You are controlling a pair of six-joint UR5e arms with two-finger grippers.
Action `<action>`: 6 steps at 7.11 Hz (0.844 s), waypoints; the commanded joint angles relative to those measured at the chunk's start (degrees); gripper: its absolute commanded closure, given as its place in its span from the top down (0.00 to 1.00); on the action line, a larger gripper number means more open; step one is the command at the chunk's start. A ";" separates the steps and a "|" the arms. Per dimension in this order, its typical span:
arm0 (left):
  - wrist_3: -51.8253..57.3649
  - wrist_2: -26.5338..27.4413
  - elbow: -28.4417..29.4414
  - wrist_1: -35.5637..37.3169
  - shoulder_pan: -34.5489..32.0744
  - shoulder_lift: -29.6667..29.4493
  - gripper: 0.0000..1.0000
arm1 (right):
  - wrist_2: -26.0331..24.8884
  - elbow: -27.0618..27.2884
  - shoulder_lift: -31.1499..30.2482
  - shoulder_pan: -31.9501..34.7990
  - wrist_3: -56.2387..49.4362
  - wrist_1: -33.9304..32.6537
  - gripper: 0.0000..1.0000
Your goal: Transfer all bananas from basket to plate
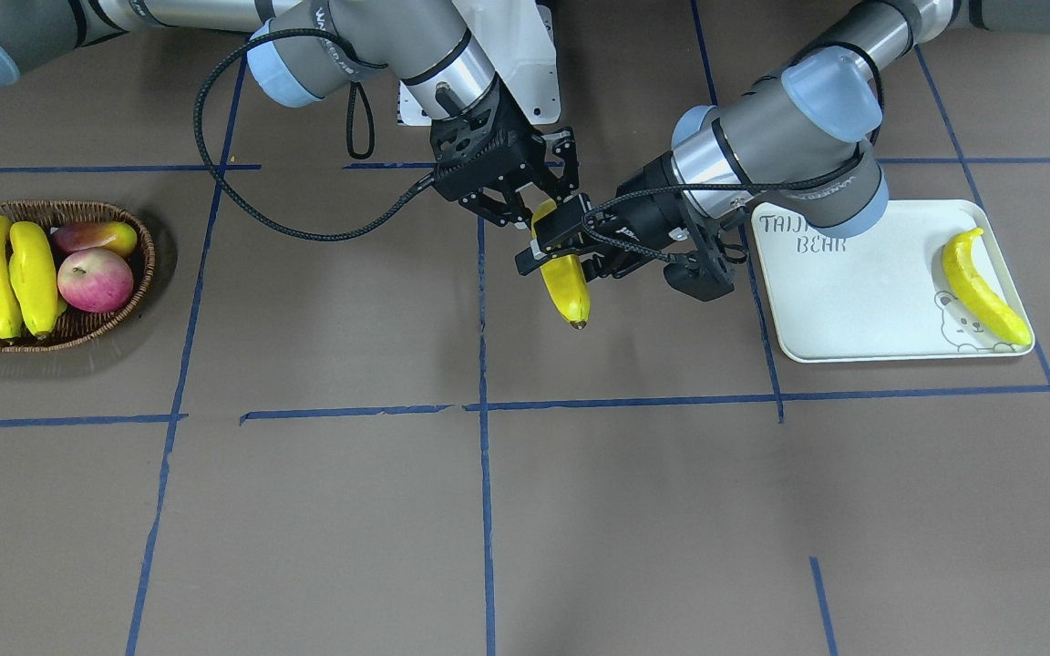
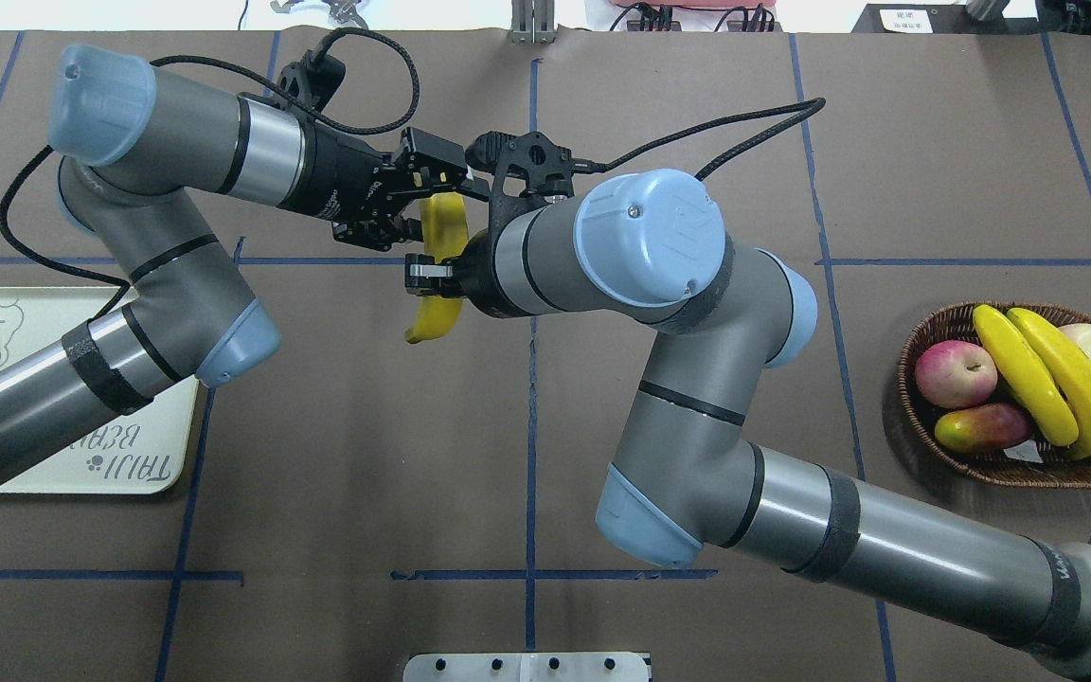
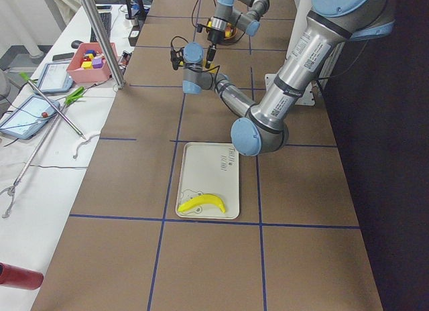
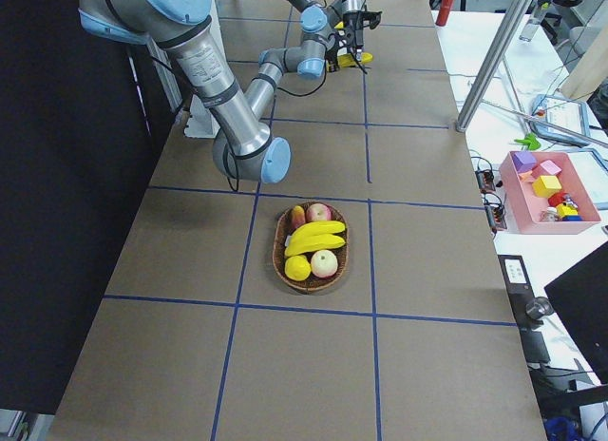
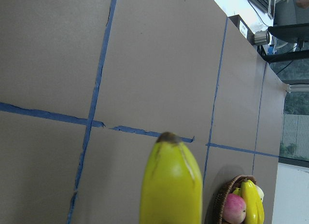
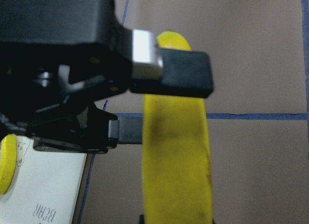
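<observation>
Right pincer [image 1: 534,202]: narrow, nipped on the upper end of a banana [image 1: 569,290]. Its own tips show only as slivers at the fruit's edges in the right wrist view, so that grip is a reading, not a certainty.

Left pincer [image 1: 561,241]: wide open, starting to close around the same banana lower down. One of its fingers [image 6: 186,81] lies over the near face; the other is on the far side.

So this looks like a hand-over, prob. b/c each arm covers only its own end of the tabletop [image 1: 324,510]. The staggered positions give each pincer room. The banana hangs tip-down in the air, just off the short edge of the tray [image 1: 862,292] nearest the lettering, touching neither tray nor tabletop.

Materials:
- Banana: glossy, smooth, plastic-looking skin w/ a gentle curve, a brown tip & a faint brown streak.
- Pincer pads: flat black blocks on silver links.
- Tray: flat, matt off-white, w/ rounded corners & a raised rim.
- Tabletop: dull brown sheet gridded w/ blue tape.

A second banana [image 1: 985,292] lies inside the tray along its far short side, by the bear cartoon. The wicker basket [image 1: 148,255], dark & coarse-woven, sits well apart from the tray at the opposite end. In it two bananas [image 1: 33,269] lie side by side among apples [image 1: 95,278] & a mango-like fruit [image 1: 97,237].

Est.: one delivered, one in transit, two to go.
</observation>
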 commanded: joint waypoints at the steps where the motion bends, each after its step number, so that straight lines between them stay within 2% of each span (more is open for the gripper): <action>1: -2.27 0.08 -0.09 0.04 -0.04 0.24 0.17 | 0.06 -0.02 -0.12 -0.12 -0.07 0.03 0.03; 2: -2.28 0.08 -0.09 0.04 -0.30 0.50 0.00 | 0.06 0.07 -0.21 -0.12 -0.07 0.03 0.06; 3: -2.28 0.52 -0.09 0.04 -0.48 0.59 0.00 | 0.06 0.16 -0.21 -0.12 0.02 0.03 0.20; 4: -2.45 0.78 -0.09 0.04 -0.48 0.68 0.00 | 0.06 0.16 -0.12 -0.12 0.72 0.03 0.71; 5: -2.54 0.79 -0.09 0.04 -0.48 0.77 0.00 | 0.06 0.51 -0.12 -0.12 3.25 0.03 1.00; 6: -2.54 0.79 -0.09 0.13 -0.66 0.94 0.00 | 0.15 0.95 -0.04 -0.04 3.19 0.03 1.00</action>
